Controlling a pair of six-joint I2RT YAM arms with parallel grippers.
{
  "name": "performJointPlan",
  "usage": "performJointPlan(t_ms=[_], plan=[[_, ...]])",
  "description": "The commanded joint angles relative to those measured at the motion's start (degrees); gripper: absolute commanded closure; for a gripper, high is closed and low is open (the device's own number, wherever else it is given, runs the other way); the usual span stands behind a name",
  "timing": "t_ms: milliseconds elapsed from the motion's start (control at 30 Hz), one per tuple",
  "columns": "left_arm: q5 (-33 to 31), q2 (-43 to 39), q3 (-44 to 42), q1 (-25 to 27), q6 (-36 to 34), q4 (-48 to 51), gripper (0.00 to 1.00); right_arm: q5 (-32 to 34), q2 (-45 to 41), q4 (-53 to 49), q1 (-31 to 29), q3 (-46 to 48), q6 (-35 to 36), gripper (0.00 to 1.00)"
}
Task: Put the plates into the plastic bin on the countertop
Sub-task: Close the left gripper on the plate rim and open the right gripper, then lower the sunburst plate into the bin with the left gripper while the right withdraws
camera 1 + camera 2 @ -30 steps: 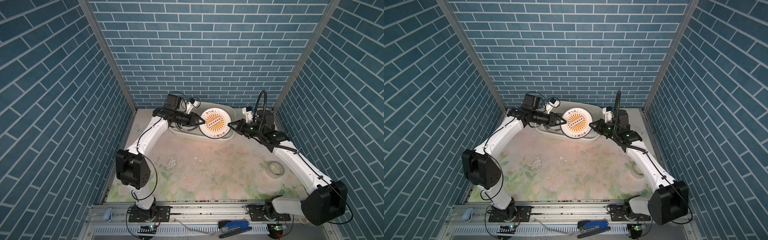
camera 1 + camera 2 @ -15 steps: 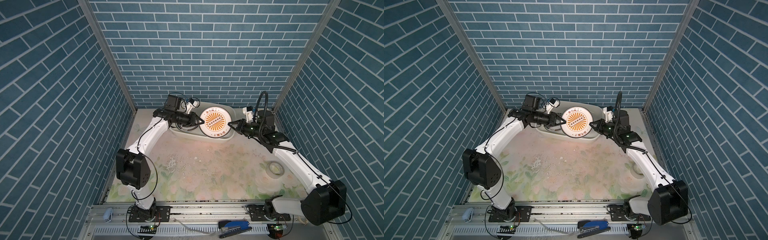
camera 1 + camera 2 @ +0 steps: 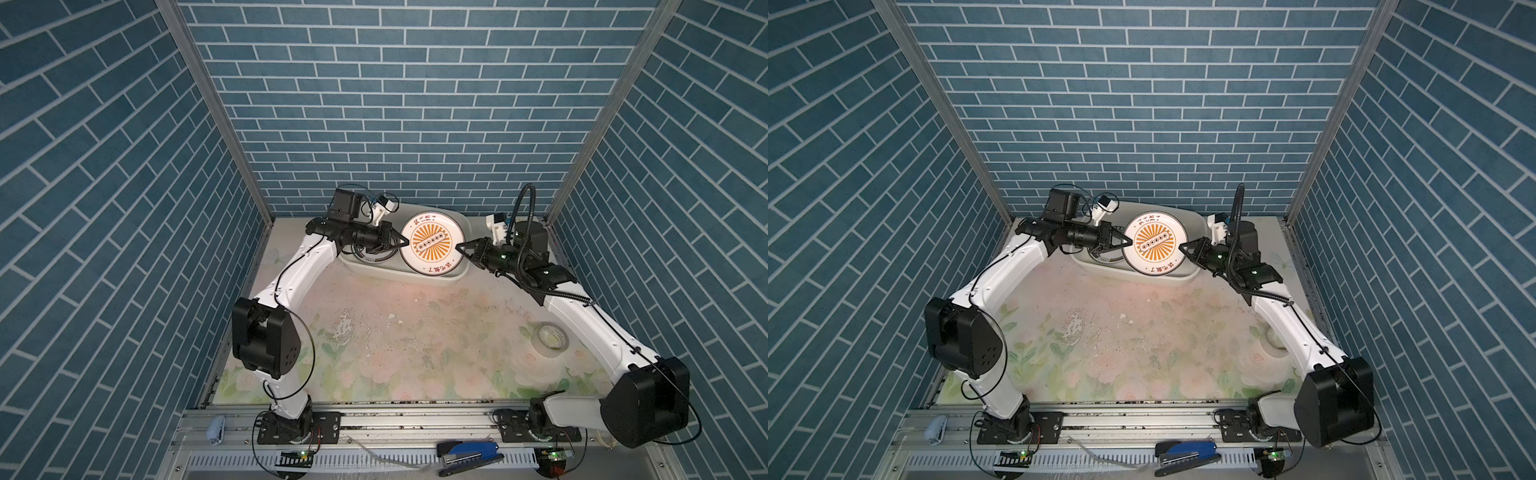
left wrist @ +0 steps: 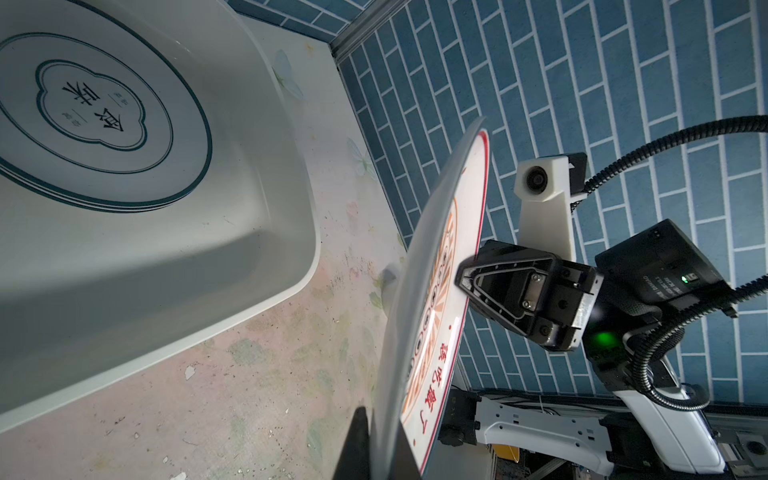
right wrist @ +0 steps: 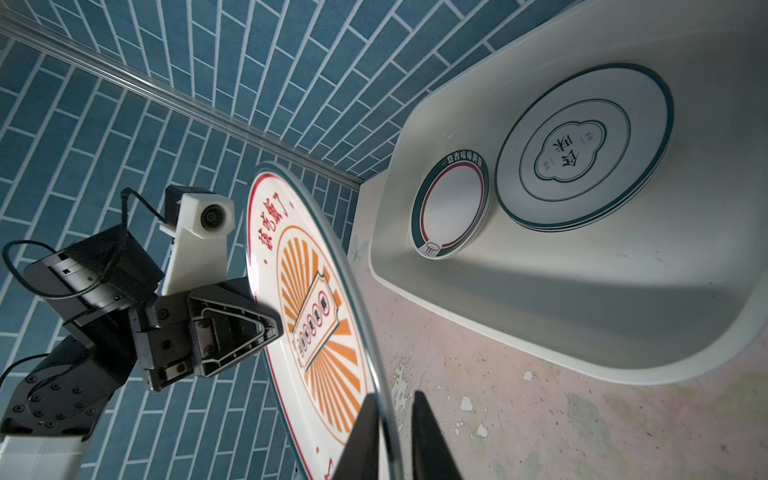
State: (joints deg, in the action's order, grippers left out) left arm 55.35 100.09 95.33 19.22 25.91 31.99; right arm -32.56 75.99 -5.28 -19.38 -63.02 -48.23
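— At the back of the counter point(image 3: 395, 332), what is the left end effector point(image 3: 403, 245) doing?

— It is clamped tight on the left edge of the sunburst plate point(image 3: 432, 243). The left wrist view shows its fingers point(image 4: 357, 444) pressed on either side of the rim.

— And the right end effector point(image 3: 460, 246)?

— It sits astride the opposite edge, narrow rather than pinching. In the right wrist view one finger point(image 5: 432, 436) stands clear of the rim, with counter showing through the gap.

— How does the plate sit?

— It is lifted between the two end effectors, tilted so its orange face looks toward the top cameras. It is over the right part of the plastic bin point(image 3: 415, 279).

— Anything in the bin?

— Two stacks lie flat, side by side. One is of larger plates point(image 5: 582, 145) with a clover emblem, the other of smaller plates point(image 5: 451, 208) with a green band and red ring. I cannot tell whether the stacks touch.

— Further out?

— A tape roll point(image 3: 550, 336) lies on the flowered counter toward the front right, well apart from the bin.
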Motion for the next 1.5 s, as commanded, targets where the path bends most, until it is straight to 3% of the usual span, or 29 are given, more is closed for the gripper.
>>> performJointPlan(t_ms=[0,167,367,667,933,1467], plan=[[1.4,-0.1,1.6,0.4,-1.2,-1.0,1.0,1.4,0.9,1.0,0.8,-0.2,-0.3,0.75],[1.3,-0.4,2.8,0.4,-2.0,0.0,1.0,1.1,1.7,1.1,2.6,-1.1,-0.5,0.66],[0.6,0.1,3.9,0.0,-2.8,0.8,1.0,1.1,1.4,0.5,5.1,-1.9,-0.5,0.65],[-7.7,9.1,16.7,-0.6,-8.6,10.5,1.0,1.4,-5.0,-2.3,10.6,1.1,-0.2,0.65],[-10.4,18.5,23.5,-0.7,-5.6,8.5,1.0,3.1,-10.9,-4.8,11.4,6.3,-1.1,0.65],[-14.0,33.8,28.0,-2.1,3.7,-3.8,1.0,7.1,-19.7,-12.4,11.3,12.1,-3.3,0.65]])
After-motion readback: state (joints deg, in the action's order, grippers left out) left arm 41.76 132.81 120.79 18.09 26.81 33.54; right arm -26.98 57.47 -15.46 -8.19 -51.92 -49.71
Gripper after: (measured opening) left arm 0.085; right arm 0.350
